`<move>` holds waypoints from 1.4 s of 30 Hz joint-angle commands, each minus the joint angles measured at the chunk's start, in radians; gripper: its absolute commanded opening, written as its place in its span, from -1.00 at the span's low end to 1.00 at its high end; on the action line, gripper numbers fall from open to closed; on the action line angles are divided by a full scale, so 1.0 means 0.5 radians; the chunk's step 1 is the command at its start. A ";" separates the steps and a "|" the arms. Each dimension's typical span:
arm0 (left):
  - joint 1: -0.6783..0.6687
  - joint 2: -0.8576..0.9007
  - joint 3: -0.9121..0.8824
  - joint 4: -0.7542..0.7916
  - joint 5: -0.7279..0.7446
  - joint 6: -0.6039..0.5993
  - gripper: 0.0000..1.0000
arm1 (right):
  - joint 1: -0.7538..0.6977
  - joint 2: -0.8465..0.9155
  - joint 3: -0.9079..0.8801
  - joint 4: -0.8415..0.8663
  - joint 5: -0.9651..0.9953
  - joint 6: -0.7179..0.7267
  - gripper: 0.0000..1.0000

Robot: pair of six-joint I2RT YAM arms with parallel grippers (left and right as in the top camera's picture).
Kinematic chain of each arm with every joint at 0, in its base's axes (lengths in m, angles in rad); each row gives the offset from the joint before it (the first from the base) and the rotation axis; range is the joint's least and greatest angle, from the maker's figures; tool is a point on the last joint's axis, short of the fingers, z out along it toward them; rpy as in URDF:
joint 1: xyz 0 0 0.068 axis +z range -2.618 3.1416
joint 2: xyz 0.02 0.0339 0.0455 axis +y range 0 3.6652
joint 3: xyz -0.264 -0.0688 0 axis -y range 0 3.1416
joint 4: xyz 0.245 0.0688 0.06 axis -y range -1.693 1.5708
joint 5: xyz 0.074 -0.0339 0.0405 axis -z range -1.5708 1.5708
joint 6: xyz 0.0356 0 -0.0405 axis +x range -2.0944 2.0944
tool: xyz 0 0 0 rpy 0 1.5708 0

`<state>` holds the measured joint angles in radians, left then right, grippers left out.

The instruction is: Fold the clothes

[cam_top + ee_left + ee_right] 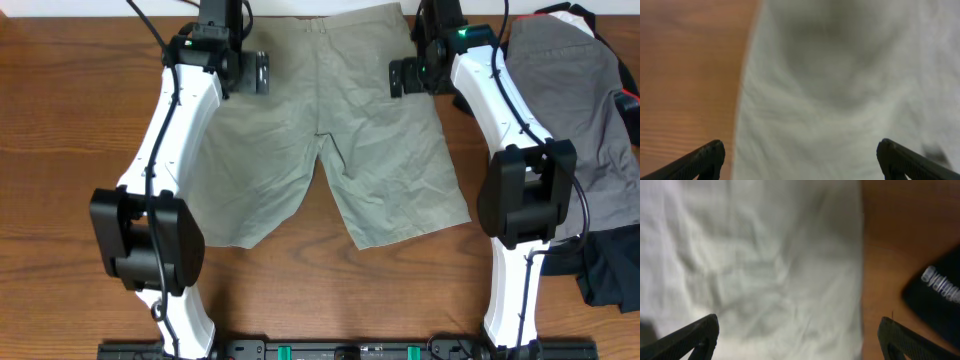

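Observation:
The khaki-beige shorts [330,130] lie spread flat on the wooden table, waistband at the far edge, two legs pointing toward me. My left gripper [250,70] hovers open over the shorts' left upper side edge; its wrist view shows the cloth [850,100] between the wide-apart fingertips [800,160], with bare wood to the left. My right gripper [408,76] hovers open over the right upper side edge; its wrist view shows cloth [755,265] and its fingertips [797,337] spread wide, straddling the edge.
A darker grey garment [590,120] and a black garment [605,265] lie piled at the right side of the table. A black fabric corner with white lettering [937,287] shows in the right wrist view. Bare wood [70,110] lies left of the shorts.

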<state>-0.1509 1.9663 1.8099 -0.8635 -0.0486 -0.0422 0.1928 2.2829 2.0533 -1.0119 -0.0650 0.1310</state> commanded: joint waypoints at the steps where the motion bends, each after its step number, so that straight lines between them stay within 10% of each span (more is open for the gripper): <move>1: 0.008 -0.012 0.015 -0.191 0.281 -0.133 0.96 | -0.014 -0.098 0.017 -0.097 -0.175 0.043 0.99; 9: 0.006 -0.012 -0.271 -0.462 0.377 -0.364 1.00 | 0.106 -0.134 0.016 -0.381 -0.295 0.040 0.79; 15: 0.008 -0.012 -0.628 -0.275 0.397 -0.415 0.61 | 0.224 -0.134 -0.002 -0.407 -0.237 0.043 0.36; 21: 0.008 -0.012 -0.916 -0.054 0.397 -0.454 -0.14 | 0.255 -0.134 -0.002 -0.399 -0.237 0.043 0.24; 24: 0.008 -0.011 -1.015 0.079 0.391 -0.452 -0.87 | 0.254 -0.134 -0.002 -0.390 -0.237 0.043 0.22; 42: 0.259 0.243 -1.383 0.750 0.306 -0.439 -0.88 | 0.237 -0.134 -0.002 -0.394 -0.161 0.042 0.22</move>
<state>-0.0929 1.9457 1.1736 -0.5159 0.2142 -0.2657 0.3180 2.2528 2.0529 -1.2079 -0.1562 0.1516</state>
